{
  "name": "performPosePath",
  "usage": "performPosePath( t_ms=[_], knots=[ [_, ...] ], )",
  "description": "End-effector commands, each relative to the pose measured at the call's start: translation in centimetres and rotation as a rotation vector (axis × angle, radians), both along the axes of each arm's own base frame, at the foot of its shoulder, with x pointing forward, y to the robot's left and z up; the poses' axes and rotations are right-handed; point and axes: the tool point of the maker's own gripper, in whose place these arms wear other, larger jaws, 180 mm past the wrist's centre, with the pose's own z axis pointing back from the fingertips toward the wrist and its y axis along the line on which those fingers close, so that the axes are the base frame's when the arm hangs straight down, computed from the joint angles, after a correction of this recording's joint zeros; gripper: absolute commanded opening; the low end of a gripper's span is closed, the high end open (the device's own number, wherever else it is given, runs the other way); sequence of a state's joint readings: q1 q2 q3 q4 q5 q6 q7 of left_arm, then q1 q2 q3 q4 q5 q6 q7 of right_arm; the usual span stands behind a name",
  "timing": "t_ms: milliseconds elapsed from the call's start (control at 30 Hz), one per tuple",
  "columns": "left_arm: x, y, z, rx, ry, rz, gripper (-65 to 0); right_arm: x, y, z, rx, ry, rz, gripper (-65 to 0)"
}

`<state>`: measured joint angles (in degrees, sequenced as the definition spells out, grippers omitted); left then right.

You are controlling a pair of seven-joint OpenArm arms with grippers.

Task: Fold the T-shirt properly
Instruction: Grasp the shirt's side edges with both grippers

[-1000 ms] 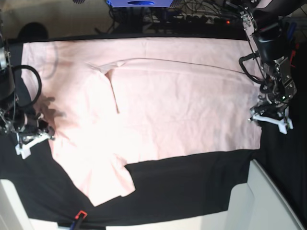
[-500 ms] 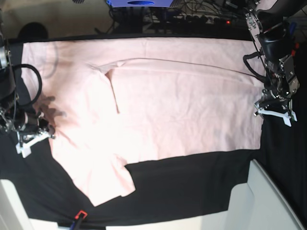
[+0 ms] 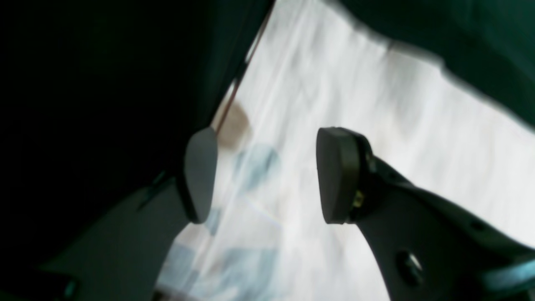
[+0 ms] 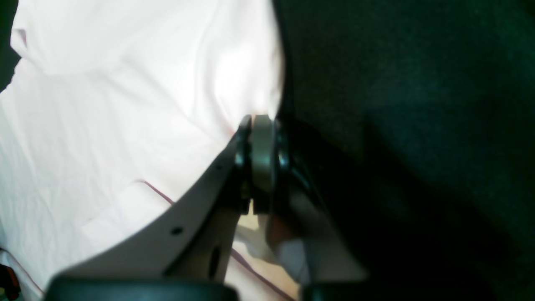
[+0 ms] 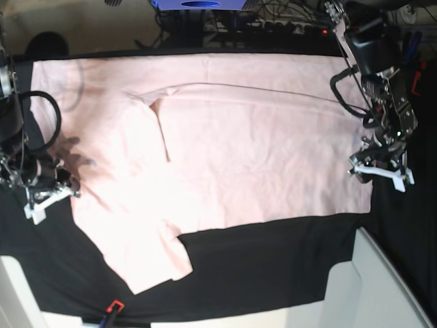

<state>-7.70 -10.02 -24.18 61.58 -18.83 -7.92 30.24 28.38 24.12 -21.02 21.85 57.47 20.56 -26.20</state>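
Observation:
The pale pink T-shirt lies spread plain side up on the black table cloth, one sleeve pointing toward the front. My left gripper hangs at the shirt's right edge. In the left wrist view it is open over the shirt, nothing between its fingers. My right gripper sits at the shirt's left edge. In the right wrist view it is shut, its tip at the edge of the shirt. Whether fabric is pinched does not show.
A white bin stands at the front right and another white object at the front left. A red and black clip lies at the front edge. Cables and a blue device lie behind the table.
The left gripper swung outward and up from the shirt's right edge, then came back slightly further left over that edge. The right arm and the shirt have not moved.

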Motion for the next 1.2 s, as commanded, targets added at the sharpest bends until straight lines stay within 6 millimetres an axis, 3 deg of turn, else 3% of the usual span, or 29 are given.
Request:
performPosePath(
  t_ms=[0, 200, 333, 533, 800, 1033, 1167],
  knots=[
    [1.2, 0.5, 0.9, 0.005, -0.032, 0.002, -28.4, 1.4, -0.8, 1.4, -0.003, -0.046, -0.009, -64.9],
    [2.5, -0.4, -1.5, -0.079, 0.01, 0.025, -28.4, 1.2, -0.8, 1.2, -0.003, -0.042, -0.01, -64.9],
    [2.4, 1.0, -1.6, -0.043, -0.025, 0.052, -28.4, 1.1, -1.0, 1.3, -0.005, -0.042, -0.012, -64.9],
    [0.7, 3.2, -2.6, -0.02, 0.018, 0.075, -28.4, 1.1, -1.2, 1.3, -0.009, -0.042, -0.012, -64.9],
    [0.3, 5.3, -1.6, 0.019, 0.017, 0.086, -28.4, 1.1, -0.9, 1.2, -0.005, -0.041, -0.009, -64.9],
    [0.5, 5.2, -1.6, 0.016, 0.014, 0.084, -28.4, 1.1, -1.1, 1.3, -0.008, -0.041, -0.01, -64.9],
    [0.9, 3.9, -2.1, -0.005, 0.011, 0.078, -28.7, 1.1, -1.1, 1.3, -0.008, -0.041, -0.01, -64.9]
  ],
)
